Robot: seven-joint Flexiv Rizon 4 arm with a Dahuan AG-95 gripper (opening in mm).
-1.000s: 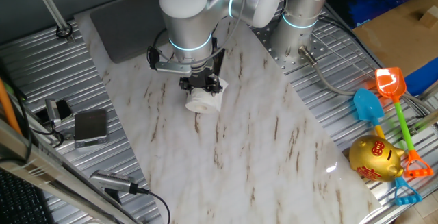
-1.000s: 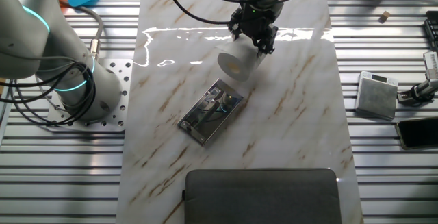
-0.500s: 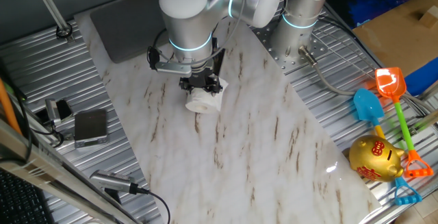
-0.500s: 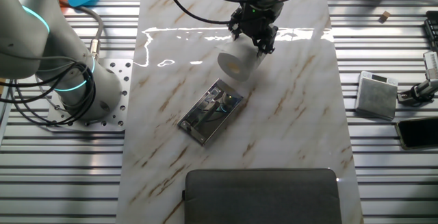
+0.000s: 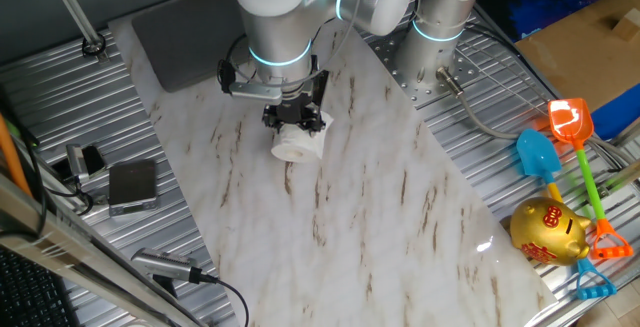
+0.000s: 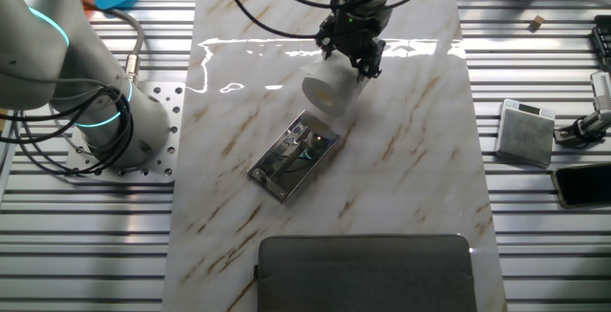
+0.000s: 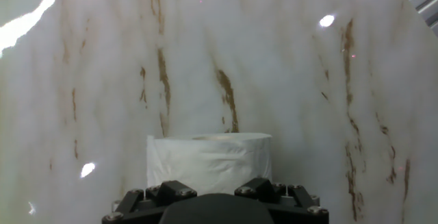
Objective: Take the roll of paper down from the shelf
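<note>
The white roll of paper (image 6: 323, 89) is held in my gripper (image 6: 351, 52), tilted, just over the marble table and apart from the shelf. The shelf (image 6: 295, 156) is a small dark rectangular stand with a shiny top, lying on the marble below and left of the roll. In the one fixed view the roll (image 5: 298, 146) hangs under the gripper (image 5: 296, 122), and the arm hides the shelf. In the hand view the roll (image 7: 209, 159) fills the space in front of the gripper (image 7: 213, 186), whose fingers are closed on it.
A large grey mat (image 6: 368, 272) lies at one end of the marble top (image 5: 380, 217). A small grey box (image 6: 523, 131) and a phone (image 6: 580, 184) rest on the ribbed metal beside it. A golden piggy bank (image 5: 548, 231) and toy shovels (image 5: 570, 122) lie at the far side.
The gripper and the roll have shifted very slightly, toward the shelf. Nothing else has moved.
</note>
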